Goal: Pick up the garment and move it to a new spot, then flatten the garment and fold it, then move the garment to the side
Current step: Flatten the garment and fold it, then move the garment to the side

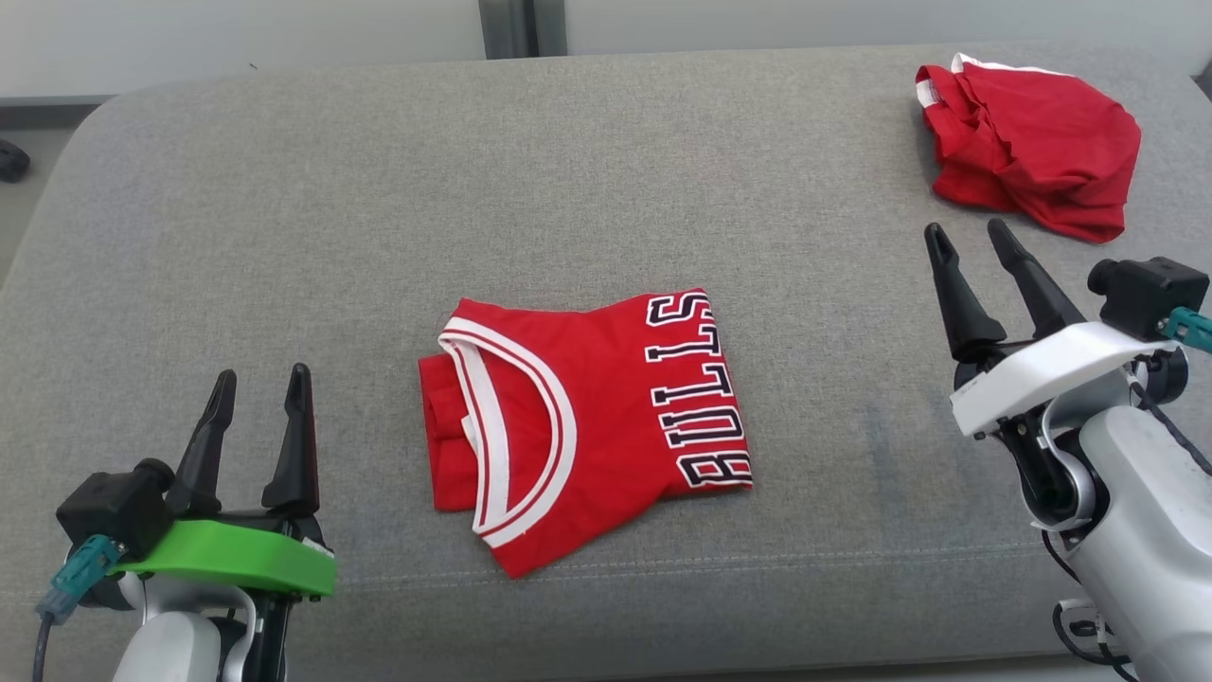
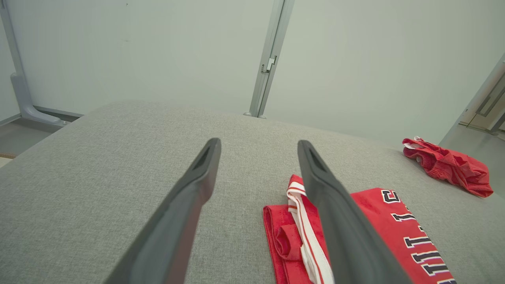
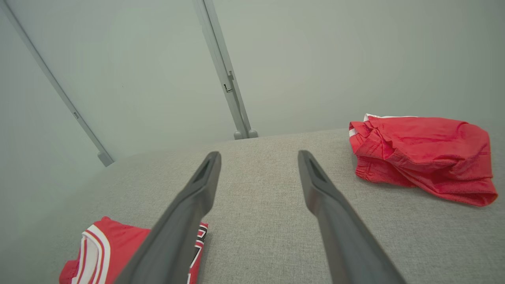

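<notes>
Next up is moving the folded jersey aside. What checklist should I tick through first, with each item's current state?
1. Folded jersey lies flat, fold compact: ok.
2. Left gripper fingers apart, empty: ok.
3. Right gripper fingers apart, empty: ok.
4. Both grippers clear of the jersey: ok.
5. Crumpled red garment sits apart, far right corner: ok.
6. Fold holds when lifted: cannot tell.

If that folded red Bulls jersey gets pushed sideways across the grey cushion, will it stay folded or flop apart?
Probably floppy: the folded red basketball jersey is thin cloth in loose layers, so lifting one edge would likely unfold it. Pushed, it may bunch, since the woven grey cushion looks grippy.
</notes>
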You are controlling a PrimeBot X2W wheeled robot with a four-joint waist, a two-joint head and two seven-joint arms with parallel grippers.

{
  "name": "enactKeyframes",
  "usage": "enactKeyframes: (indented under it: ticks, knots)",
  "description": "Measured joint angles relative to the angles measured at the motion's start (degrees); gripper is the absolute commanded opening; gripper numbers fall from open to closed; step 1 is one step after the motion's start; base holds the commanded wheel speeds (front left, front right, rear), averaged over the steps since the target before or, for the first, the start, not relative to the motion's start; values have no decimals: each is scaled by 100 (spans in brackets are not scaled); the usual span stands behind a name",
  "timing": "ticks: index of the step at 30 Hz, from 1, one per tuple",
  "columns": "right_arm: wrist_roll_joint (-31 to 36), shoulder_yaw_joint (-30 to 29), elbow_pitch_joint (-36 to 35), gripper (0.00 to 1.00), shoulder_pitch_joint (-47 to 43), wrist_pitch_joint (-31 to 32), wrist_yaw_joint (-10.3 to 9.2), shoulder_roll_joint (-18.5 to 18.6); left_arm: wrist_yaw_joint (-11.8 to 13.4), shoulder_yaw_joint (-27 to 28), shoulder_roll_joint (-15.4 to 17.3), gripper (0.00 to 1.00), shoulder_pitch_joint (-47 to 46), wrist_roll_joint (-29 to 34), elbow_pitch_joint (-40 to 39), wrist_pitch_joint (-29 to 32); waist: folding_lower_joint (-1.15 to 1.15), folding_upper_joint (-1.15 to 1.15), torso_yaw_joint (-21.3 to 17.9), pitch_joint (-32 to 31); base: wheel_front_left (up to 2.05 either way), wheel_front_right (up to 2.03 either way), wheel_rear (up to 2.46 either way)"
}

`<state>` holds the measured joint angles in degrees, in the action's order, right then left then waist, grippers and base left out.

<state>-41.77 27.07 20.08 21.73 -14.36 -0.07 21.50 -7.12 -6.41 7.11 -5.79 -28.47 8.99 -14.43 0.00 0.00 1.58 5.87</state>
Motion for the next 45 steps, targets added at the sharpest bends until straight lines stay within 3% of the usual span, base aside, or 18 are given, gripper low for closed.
enactKeyframes:
  ticks: [7,14,23,28,35,45]
  knots:
    - [-11,101,62,100,-390,0,7,-205,0,-10,-58,100,1,18,7,0,0,0,25,20,0,0,0]
    - [-446,258,369,100,-537,12,216,-580,0,-107,-93,100,-1,58,4,0,0,0,174,91,0,0,0]
    - [-868,354,1163,100,-238,630,360,-888,0,-225,-96,100,-23,59,4,0,0,0,541,303,0,0,0]
    - [-999,241,1486,100,31,716,377,-927,0,-274,-97,100,-105,58,8,0,0,0,812,421,0,0,0]
    - [-1358,188,1879,100,167,880,564,-1147,0,-254,-91,100,-157,58,12,0,0,0,1200,608,0,0,0]
    - [-1648,210,2242,100,432,1132,705,-1261,0,-147,-73,100,-190,58,43,0,0,0,1372,740,0,0,0]
